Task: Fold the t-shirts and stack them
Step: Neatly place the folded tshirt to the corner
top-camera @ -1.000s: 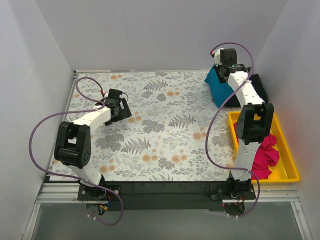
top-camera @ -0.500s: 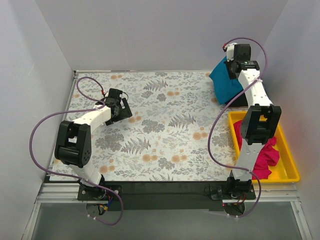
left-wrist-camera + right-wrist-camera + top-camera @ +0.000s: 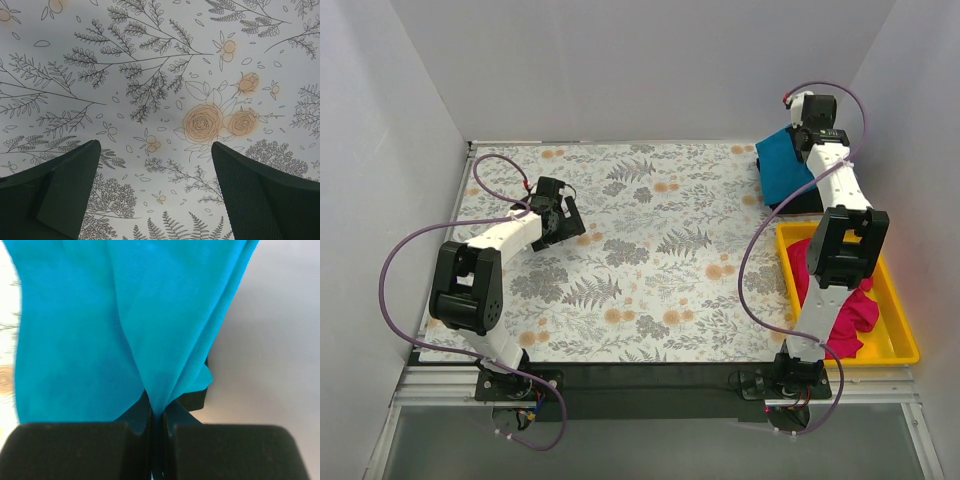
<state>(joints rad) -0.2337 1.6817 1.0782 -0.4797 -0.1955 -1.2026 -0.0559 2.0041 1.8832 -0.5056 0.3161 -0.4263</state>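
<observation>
My right gripper [image 3: 801,140] is at the far right corner, shut on the teal-blue t-shirt [image 3: 783,166]. The wrist view shows the teal cloth [image 3: 125,325] pinched between the closed fingers, hanging in folds. The teal shirt lies over the black t-shirt [image 3: 808,199], of which only an edge shows; a dark corner also shows in the right wrist view [image 3: 196,398]. The magenta-pink t-shirt [image 3: 848,312] is bunched in the yellow tray [image 3: 895,300]. My left gripper [image 3: 563,221] is open and empty over the floral cloth, with nothing between its fingers [image 3: 250,190].
A floral tablecloth [image 3: 640,250] covers the table. White walls enclose the left, back and right sides. The right arm stretches up over the yellow tray along the right wall.
My right gripper has carried the teal-blue t-shirt rightward and back towards the corner, so the shirt now lies flatter over the black one. The left arm has not moved.
</observation>
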